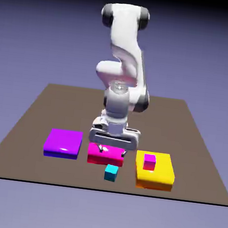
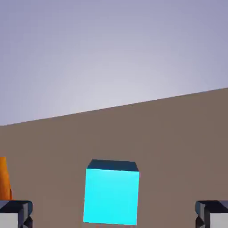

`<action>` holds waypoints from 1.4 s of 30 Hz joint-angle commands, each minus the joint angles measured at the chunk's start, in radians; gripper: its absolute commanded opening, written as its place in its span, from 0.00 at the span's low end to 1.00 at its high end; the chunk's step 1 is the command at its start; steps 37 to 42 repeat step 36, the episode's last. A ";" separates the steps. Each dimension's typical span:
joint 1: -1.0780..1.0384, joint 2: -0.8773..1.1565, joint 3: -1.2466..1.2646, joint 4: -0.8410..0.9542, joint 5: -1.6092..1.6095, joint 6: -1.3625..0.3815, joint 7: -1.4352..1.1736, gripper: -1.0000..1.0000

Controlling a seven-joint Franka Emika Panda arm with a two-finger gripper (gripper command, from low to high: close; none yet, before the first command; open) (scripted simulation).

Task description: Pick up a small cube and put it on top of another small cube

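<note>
Gripper empty, fingers spread wide astride the line to the cyan cube, which sits on the table before the pink-red block, presumably to admit it before carrying it to the magenta cube on the yellow block.

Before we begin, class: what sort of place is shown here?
Most likely a simulated robotics test bench: a white robot arm over a plain brown tabletop, flat-coloured blocks such as the small cyan cube, and a featureless blue-violet backdrop.
</note>
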 commanded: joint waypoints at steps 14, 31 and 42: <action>-0.008 0.085 0.008 0.032 -0.006 -0.017 0.024 0.00; 0.210 -0.027 0.136 0.122 -0.098 -0.229 -0.290 1.00; 0.200 -0.133 0.154 0.194 -0.049 -0.401 -0.324 1.00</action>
